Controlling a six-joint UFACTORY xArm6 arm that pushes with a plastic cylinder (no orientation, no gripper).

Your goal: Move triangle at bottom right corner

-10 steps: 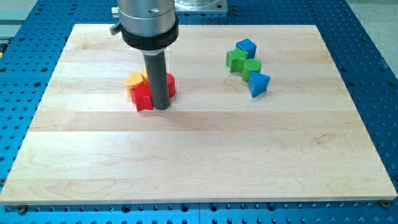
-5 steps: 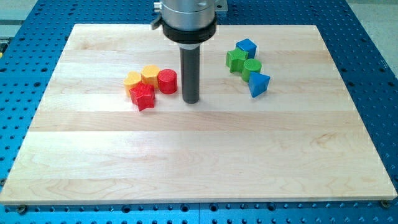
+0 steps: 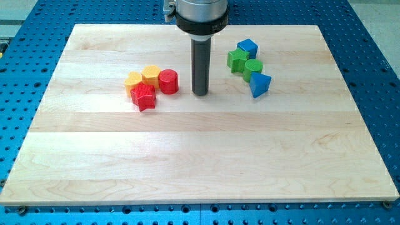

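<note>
Camera view: my tip (image 3: 200, 94), a bare rod holding nothing, stands between the red cylinder (image 3: 168, 82) and the blue triangle (image 3: 260, 84), touching neither. The triangle touches the green cylinder (image 3: 253, 67).

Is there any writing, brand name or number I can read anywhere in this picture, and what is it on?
No readable text anywhere.
The blocks, including the blue triangle, carry no marks.
The wooden board and the blue perforated table are bare of writing.
The grey collar above my tip shows no lettering that can be read here.
</note>
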